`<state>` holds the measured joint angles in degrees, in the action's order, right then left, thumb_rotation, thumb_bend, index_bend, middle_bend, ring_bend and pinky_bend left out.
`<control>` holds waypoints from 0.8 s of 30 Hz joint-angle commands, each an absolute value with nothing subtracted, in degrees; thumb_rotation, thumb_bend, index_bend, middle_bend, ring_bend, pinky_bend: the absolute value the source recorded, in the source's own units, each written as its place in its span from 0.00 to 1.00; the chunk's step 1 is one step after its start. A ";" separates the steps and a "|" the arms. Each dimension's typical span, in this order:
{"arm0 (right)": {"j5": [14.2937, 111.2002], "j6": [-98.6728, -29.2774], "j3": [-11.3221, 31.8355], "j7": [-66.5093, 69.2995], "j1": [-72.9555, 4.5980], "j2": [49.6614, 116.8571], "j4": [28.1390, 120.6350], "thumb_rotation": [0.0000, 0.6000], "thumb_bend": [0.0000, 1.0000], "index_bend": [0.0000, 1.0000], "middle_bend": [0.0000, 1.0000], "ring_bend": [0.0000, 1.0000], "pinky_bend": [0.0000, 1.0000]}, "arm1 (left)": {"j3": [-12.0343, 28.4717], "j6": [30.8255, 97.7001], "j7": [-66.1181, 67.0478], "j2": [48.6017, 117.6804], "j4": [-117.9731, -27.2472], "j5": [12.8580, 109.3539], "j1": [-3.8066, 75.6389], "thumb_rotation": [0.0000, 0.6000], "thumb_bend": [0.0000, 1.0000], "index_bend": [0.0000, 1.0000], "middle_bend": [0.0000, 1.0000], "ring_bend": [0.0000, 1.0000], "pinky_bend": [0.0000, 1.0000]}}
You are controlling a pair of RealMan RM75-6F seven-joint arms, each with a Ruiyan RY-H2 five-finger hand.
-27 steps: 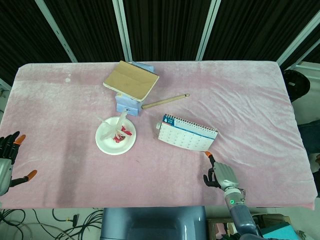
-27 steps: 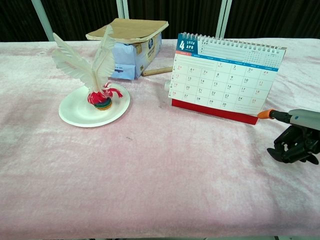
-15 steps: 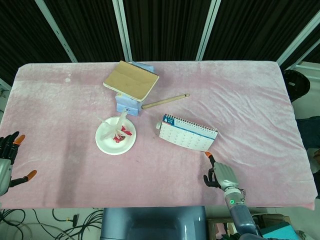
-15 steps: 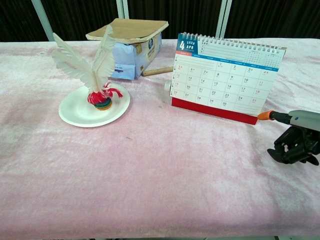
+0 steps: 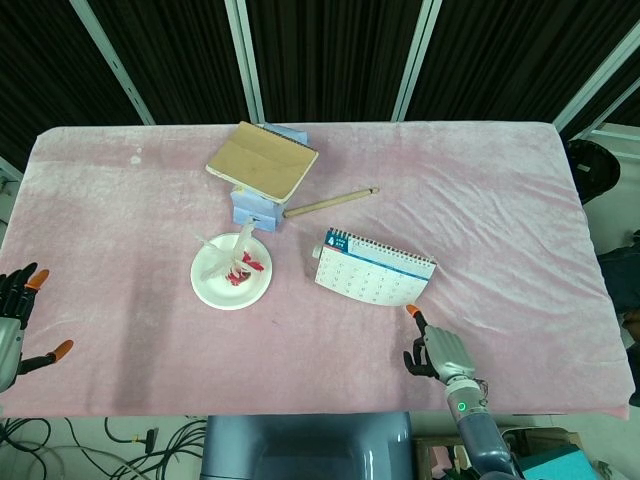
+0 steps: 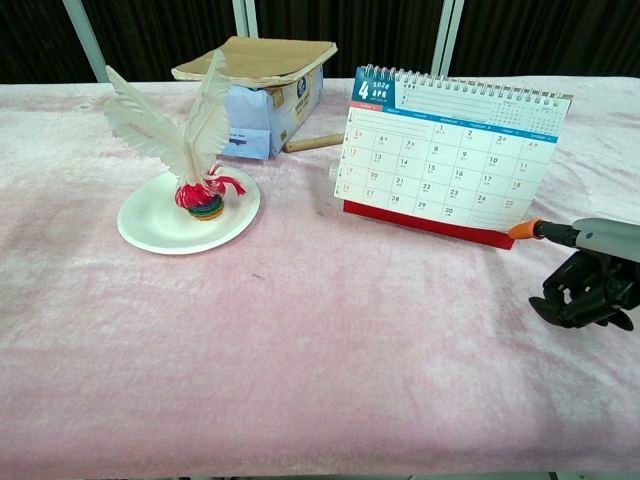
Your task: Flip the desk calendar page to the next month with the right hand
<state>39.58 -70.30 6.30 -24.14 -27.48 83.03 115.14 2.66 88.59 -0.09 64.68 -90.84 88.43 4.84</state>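
Observation:
A white desk calendar (image 5: 371, 275) (image 6: 445, 158) with a red base and spiral top stands right of the table's middle, its April page facing the front. My right hand (image 5: 437, 350) (image 6: 588, 272) lies just in front of its lower right corner, one orange-tipped finger stretched out to that corner and the other fingers curled in. The lower edge of the page stands a little off the red base. It holds nothing. My left hand (image 5: 18, 320) is at the far left table edge, fingers spread, holding nothing.
A white plate (image 5: 212, 289) (image 6: 153, 229) with a feathered shuttlecock (image 6: 190, 140) sits left of the calendar. Behind it a brown notebook (image 5: 262, 160) lies on a blue box (image 6: 268, 120), with a wooden stick (image 5: 330, 202) beside them. The pink cloth (image 5: 500, 200) covers the table.
The right hand has slid slightly left along the calendar's front. The page's lower edge has lifted a little from the base. The left hand has not moved.

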 commanded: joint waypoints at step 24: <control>38.13 -73.55 13.30 -31.76 -34.19 87.25 115.00 1.00 0.46 0.00 0.71 0.75 0.79 | 2.58 88.56 -0.79 64.47 -91.31 88.44 4.72 1.00 0.00 0.00 0.00 0.00 0.00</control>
